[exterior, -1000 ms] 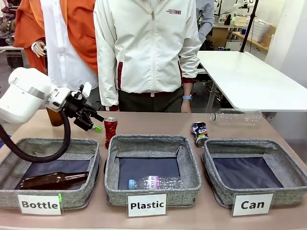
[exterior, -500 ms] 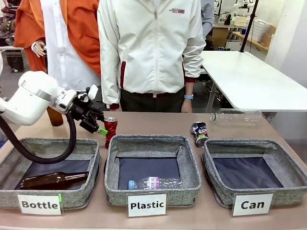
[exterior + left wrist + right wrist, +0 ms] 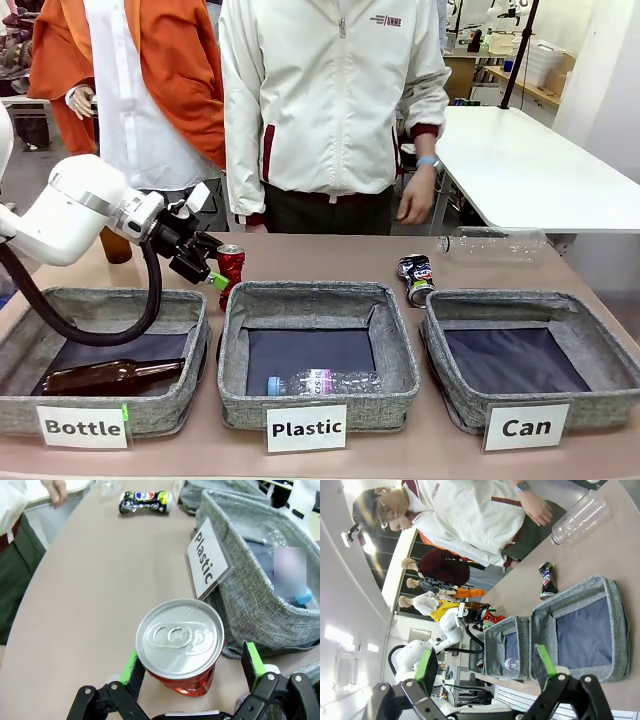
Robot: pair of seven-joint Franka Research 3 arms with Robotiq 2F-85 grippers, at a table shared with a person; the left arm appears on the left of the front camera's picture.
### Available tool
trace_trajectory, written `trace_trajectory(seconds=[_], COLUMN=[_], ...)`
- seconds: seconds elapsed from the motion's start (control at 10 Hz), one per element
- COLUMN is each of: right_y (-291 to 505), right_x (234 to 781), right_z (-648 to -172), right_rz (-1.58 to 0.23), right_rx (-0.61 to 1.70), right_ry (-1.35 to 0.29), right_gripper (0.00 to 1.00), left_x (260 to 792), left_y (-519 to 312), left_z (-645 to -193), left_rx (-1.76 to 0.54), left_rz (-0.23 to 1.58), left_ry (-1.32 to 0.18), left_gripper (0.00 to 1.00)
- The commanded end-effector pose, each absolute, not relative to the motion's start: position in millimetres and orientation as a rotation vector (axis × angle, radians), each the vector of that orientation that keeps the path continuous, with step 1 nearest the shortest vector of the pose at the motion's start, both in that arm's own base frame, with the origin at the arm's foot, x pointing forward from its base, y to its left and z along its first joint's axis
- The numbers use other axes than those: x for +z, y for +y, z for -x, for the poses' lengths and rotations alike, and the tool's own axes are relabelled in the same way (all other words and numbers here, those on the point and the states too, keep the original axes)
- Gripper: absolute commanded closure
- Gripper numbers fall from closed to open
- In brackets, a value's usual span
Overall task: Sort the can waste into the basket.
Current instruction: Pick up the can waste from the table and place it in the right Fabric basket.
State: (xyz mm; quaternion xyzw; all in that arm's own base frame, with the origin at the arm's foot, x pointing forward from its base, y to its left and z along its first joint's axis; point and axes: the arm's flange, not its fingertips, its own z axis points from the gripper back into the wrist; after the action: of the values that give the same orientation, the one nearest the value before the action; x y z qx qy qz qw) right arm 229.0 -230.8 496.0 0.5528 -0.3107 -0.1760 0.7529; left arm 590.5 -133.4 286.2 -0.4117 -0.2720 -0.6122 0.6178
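Left gripper (image 3: 191, 660) has its fingers spread wide around the upright red can (image 3: 180, 637) at centre-left, one green pad close by its side, nothing clamped. Right gripper (image 3: 485, 661) gapes too, empty. Two cans: the red one, and a crushed dark can (image 3: 416, 278) on the bench (image 3: 320, 255) behind the Can basket (image 3: 460, 405), lower right. Three baskets; the Plastic basket (image 3: 240, 395) sits between.

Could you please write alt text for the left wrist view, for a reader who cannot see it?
A red can with a silver top stands upright on the table between the open fingers of the left gripper. The grey basket labelled Plastic is close beside it, and a crushed dark can lies on its side farther off.
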Motion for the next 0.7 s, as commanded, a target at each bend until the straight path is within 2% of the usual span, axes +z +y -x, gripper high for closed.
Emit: trace_trajectory(seconds=[0.0, 0.4, 0.5, 0.6], right_y=[-231.0, -231.0, -231.0, -231.0], right_x=[497.0, 497.0, 497.0, 497.0], right_z=[-230.9, -230.9, -230.9, -230.9], right_rz=[-1.222, -1.222, -1.222, -1.222], right_rx=[-0.365, -0.365, -0.365, -0.365], right_ry=[-0.713, -0.713, -0.713, -0.713], right_gripper=[0.00, 0.00, 0.00, 0.00], left_x=[288.4, 282.4, 281.3, 281.3], left_y=[-138.8, -144.4, -144.9, -144.5], left_z=[-599.1, -599.6, -597.9, -597.1], left_rx=[-1.403, -1.396, -1.415, -1.410], left_rz=[0.999, 1.055, 1.053, 1.057], left_ry=[-0.610, -0.612, -0.617, -0.615], left_gripper=[0.00, 0.00, 0.44, 0.59])
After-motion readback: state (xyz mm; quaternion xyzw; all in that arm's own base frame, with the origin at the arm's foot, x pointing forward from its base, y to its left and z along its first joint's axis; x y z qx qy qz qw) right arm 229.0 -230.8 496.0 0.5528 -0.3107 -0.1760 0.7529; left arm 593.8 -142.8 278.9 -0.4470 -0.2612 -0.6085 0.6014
